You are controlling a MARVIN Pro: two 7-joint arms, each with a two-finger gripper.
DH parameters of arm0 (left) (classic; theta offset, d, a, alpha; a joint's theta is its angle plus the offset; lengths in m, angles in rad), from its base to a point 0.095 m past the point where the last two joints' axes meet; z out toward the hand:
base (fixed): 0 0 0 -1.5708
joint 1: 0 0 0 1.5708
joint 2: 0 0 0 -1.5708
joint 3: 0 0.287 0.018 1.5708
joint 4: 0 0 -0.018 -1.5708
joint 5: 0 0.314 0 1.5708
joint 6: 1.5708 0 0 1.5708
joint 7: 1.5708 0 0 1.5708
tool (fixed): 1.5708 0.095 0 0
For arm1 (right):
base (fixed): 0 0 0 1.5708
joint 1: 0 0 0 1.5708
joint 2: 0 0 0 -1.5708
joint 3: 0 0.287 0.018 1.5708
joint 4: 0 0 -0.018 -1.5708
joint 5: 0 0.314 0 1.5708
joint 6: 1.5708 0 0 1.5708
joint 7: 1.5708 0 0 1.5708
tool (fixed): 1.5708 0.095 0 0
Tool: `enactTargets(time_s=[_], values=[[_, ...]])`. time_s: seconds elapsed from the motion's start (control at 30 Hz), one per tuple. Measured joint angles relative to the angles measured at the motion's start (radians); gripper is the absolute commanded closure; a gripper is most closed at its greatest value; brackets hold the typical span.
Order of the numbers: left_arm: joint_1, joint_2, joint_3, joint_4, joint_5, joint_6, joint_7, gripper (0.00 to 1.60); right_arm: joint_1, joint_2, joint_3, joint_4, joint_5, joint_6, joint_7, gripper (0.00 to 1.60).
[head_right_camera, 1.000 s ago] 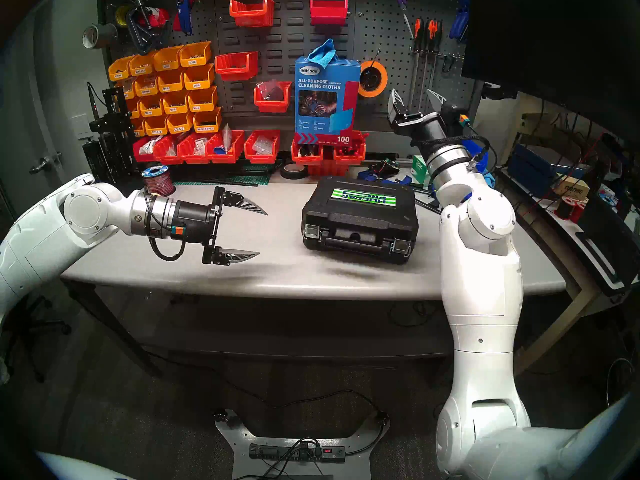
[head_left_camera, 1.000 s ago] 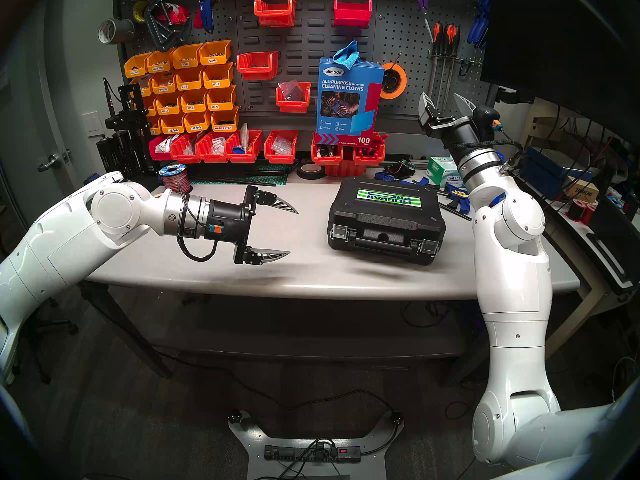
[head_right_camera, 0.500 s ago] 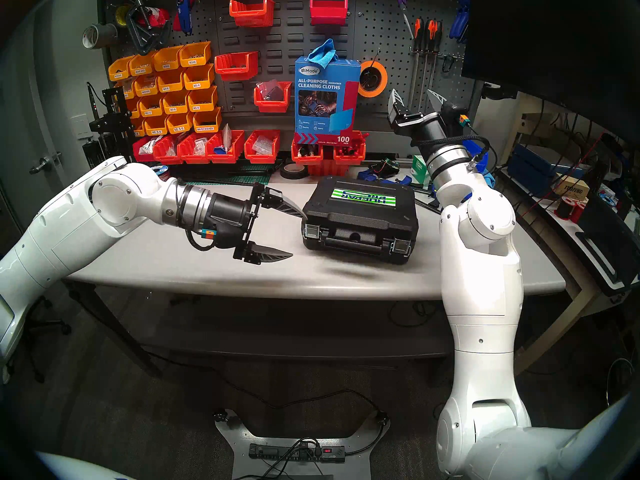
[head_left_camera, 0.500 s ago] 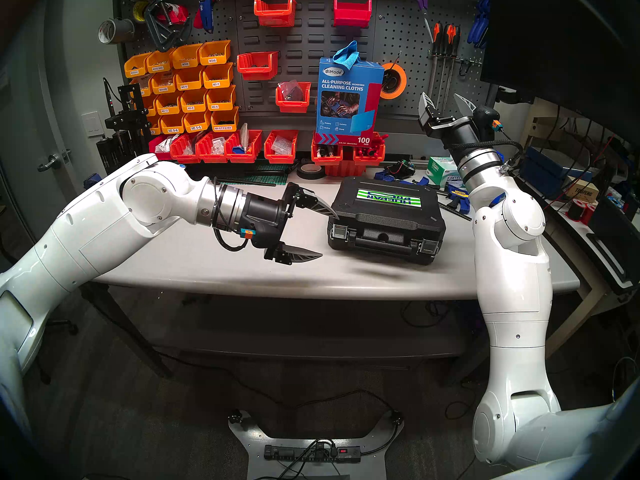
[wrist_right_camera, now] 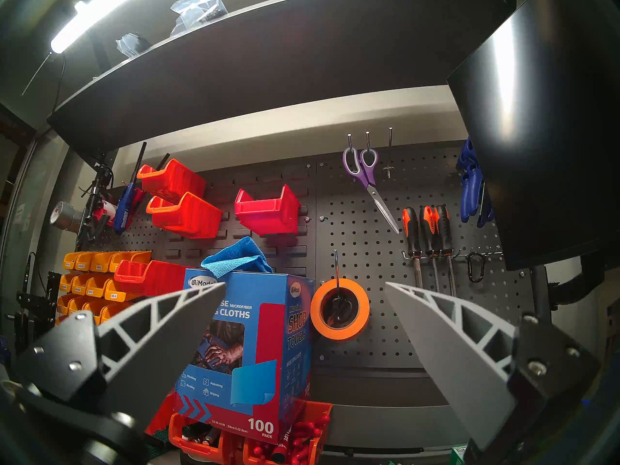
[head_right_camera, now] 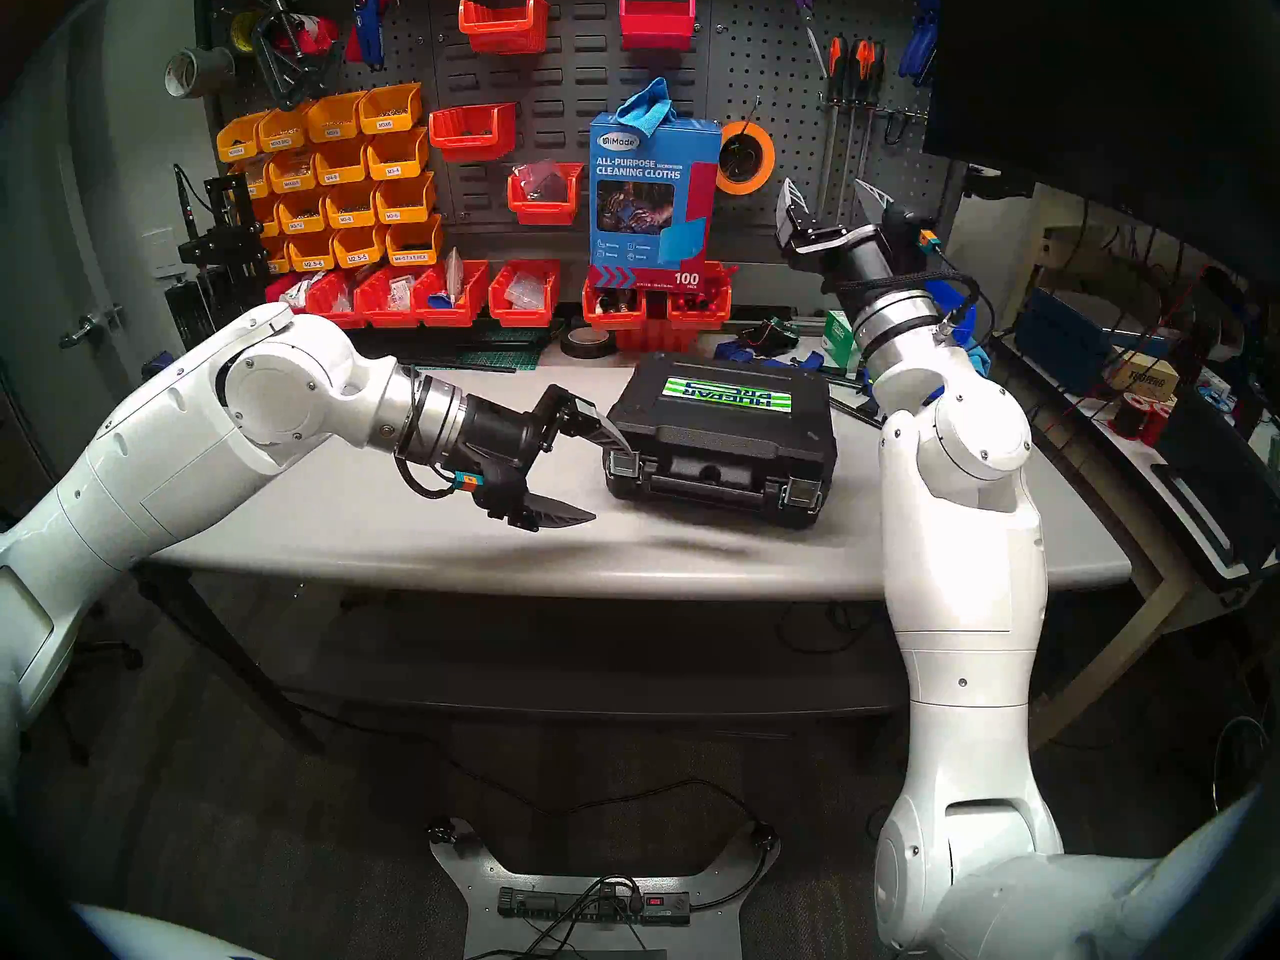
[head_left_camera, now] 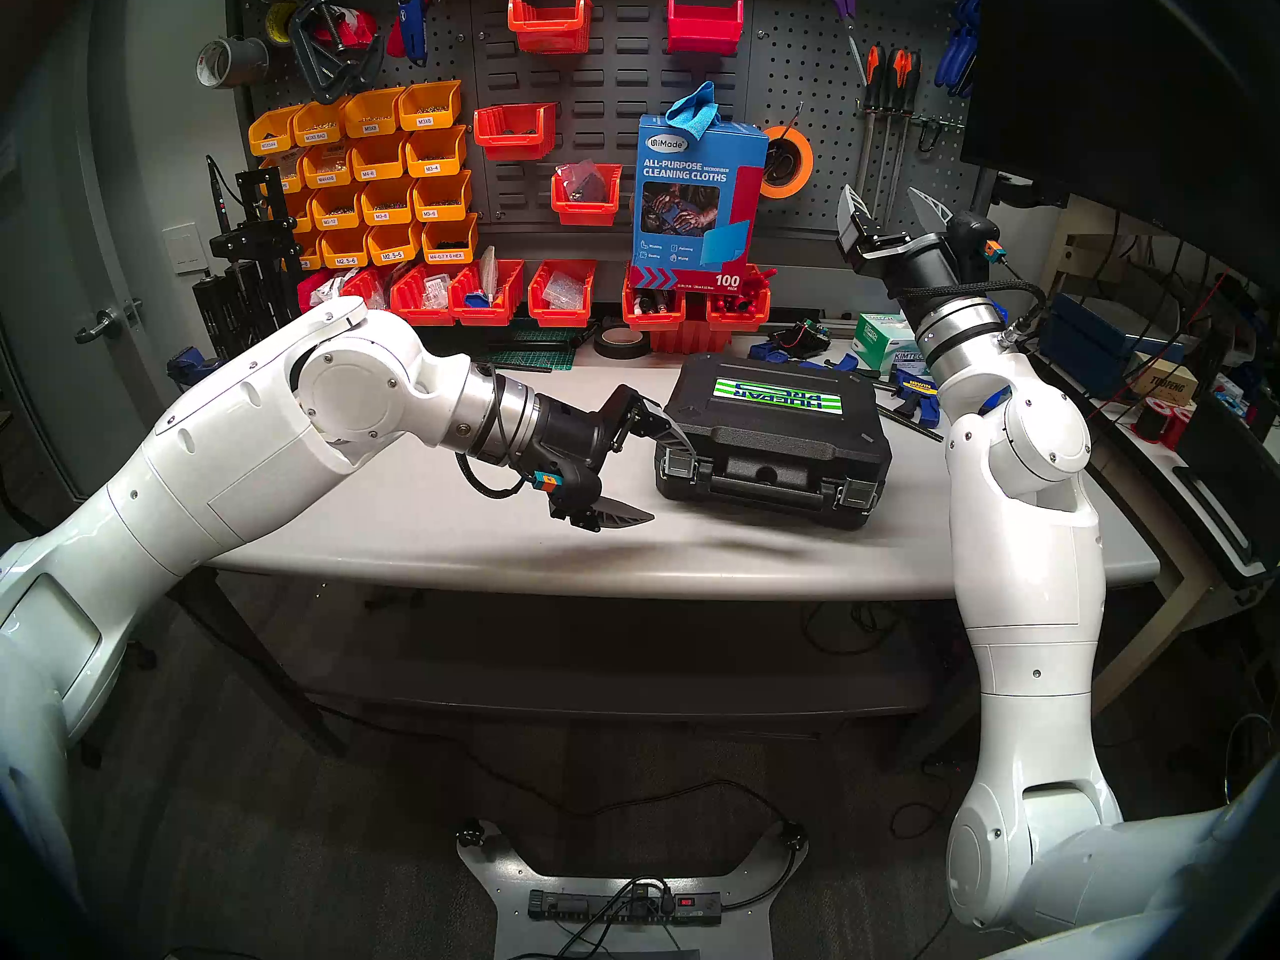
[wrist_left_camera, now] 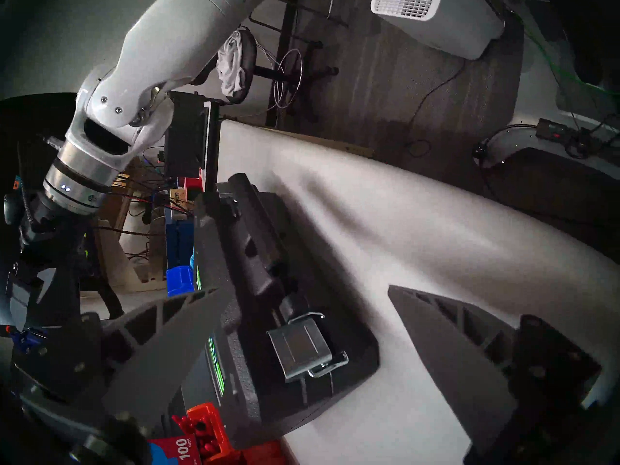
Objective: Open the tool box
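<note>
Black textured plastic tool box (head_left_camera: 772,439), closed and lying flat, is found on the grey counter (head_left_camera: 429,522) toward its right half, nearer the front edge than the back. A green, white and blue striped label (head_left_camera: 777,395) is carried on the lid. Two silver metal latches are set on the front wall, the left latch (head_left_camera: 677,464) and the right latch (head_left_camera: 855,494), both seen folded down, with the black handle (head_left_camera: 767,479) recessed between them.

Left gripper (head_left_camera: 665,477) is held released, fingers spread wide, at the tool box's front-left corner. Its upper finger (head_left_camera: 670,431) is placed at the lid's corner just above the left latch; contact cannot be told. Its lower finger (head_left_camera: 623,517) is kept low over the counter, apart from the case.

Right gripper (head_left_camera: 890,207) is raised well above the counter's back-right corner, released and empty, and is pointed at the pegboard (wrist_right_camera: 362,253).
</note>
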Motion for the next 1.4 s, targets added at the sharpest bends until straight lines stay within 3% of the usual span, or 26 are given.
enactTargets(time_s=[0.47, 0.93, 1.4], values=[[-0.004, -0.057, 0.016, -0.018, 0.171, 0.064, 0.003, 0.0, -0.001, 0.003, -0.003, 0.0, 0.003, -0.001, -0.003, 0.0], [-0.004, -0.073, 0.009, -0.006, 0.241, 0.117, 0.023, 0.0, -0.001, 0.006, -0.005, -0.001, 0.005, -0.001, -0.006, 0.0], [0.004, -0.044, 0.005, 0.005, 0.256, 0.134, 0.029, 0.0, -0.001, 0.009, -0.007, -0.001, 0.008, -0.002, -0.009, 0.0]])
